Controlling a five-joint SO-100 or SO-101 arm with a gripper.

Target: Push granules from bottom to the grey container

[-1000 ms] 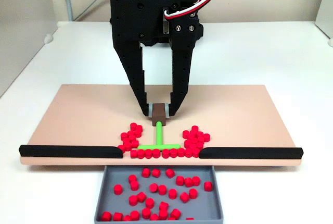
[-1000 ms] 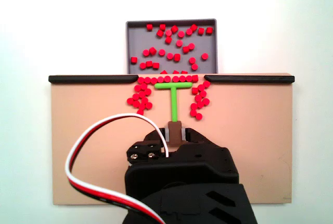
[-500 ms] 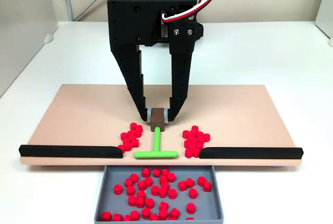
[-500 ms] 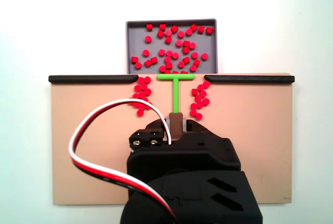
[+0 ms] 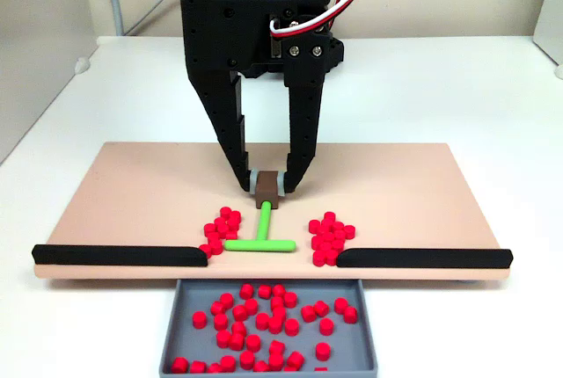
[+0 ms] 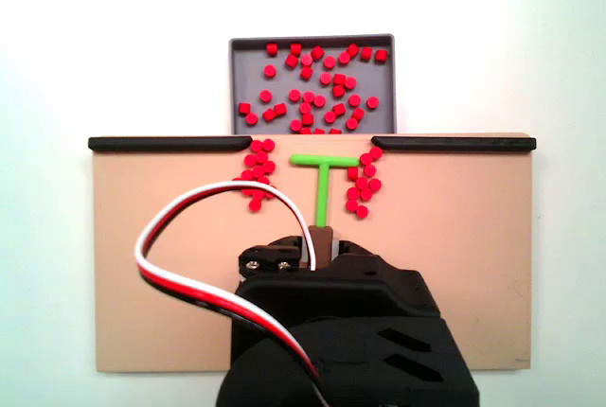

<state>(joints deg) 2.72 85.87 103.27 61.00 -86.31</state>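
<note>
While the gripper (image 5: pixel 266 184) pinches the brown handle of the green pusher (image 5: pixel 259 242), 2 clusters of granules (image 5: pixel 330 237) flank it on the tan board (image 5: pixel 132 193). More granules lie in the grey container (image 5: pixel 268 315).

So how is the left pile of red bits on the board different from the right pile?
In the front fixed view, the left pile looks smaller and touches the green pusher's bar; the right pile looks bigger and sits apart from the bar. Both lie on the tan board, beside the gap above the grey container.

The front fixed view shows the gripper's fingertips and the brown handle (image 6: pixel 322 237), while the grey container (image 5: pixel 171 330) runs off the bottom edge.
</note>
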